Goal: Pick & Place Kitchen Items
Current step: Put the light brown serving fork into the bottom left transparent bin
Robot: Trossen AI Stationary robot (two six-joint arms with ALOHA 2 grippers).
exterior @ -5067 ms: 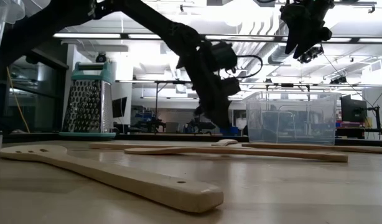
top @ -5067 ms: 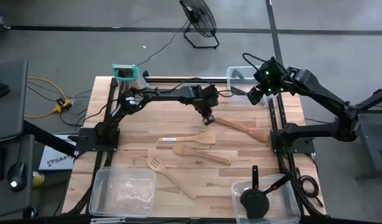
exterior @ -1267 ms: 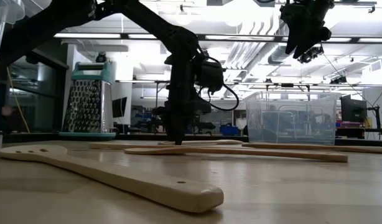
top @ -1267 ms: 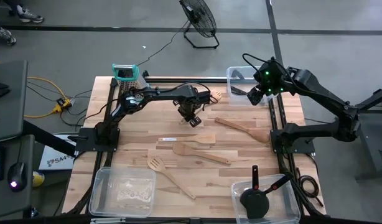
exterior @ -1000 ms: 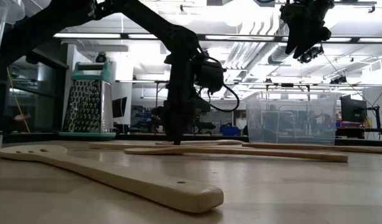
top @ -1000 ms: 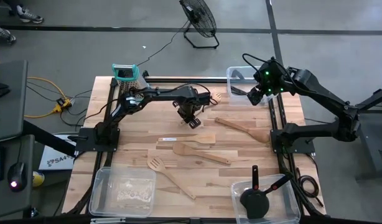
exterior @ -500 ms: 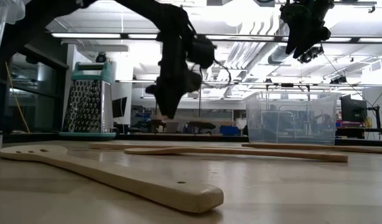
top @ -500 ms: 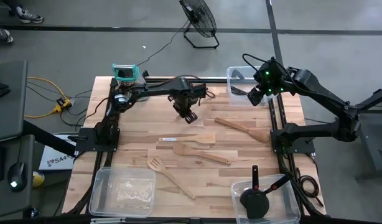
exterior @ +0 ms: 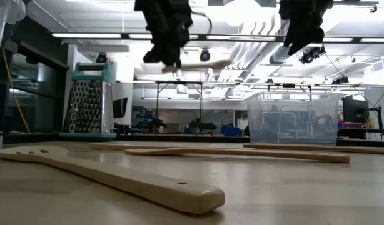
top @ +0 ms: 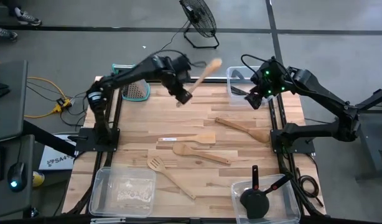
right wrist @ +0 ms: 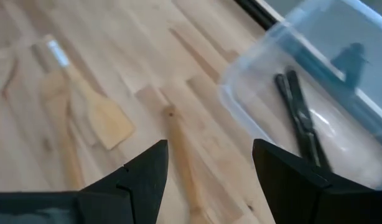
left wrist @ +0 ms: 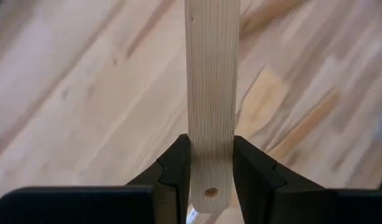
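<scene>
My left gripper [top: 182,96] hangs high over the table's far middle, shut on a pale wooden utensil [top: 202,73] whose head [top: 214,63] points toward the far right. In the low view it shows near the top, roughly level [exterior: 201,64]. Three more wooden utensils [top: 242,129] [top: 190,138] [top: 201,154] and a slotted turner [top: 170,175] lie flat on the table. My right gripper [top: 253,99] hovers open at the far right and touches nothing. My left gripper pinches the utensil's handle near its free end [left wrist: 211,163], just ahead of the hang hole, between its two fingers [left wrist: 173,174]. The fingers slant down from above, and the handle runs out ahead from between them. The utensil is lifted clear of the table.
A clear bin [top: 239,79] stands at the far right beside my right gripper. Another [top: 289,198] at the near right holds black tools [top: 256,196]; a third [top: 122,190] stands at the near left. A metal grater [top: 135,91] stands at the far left, partly under my left arm.
My left gripper has risen from the tabletop and drawn back toward the far edge, having closed on the wooden utensil. The utensil has been lifted clear of the table and now hangs high, its head toward the far right.
</scene>
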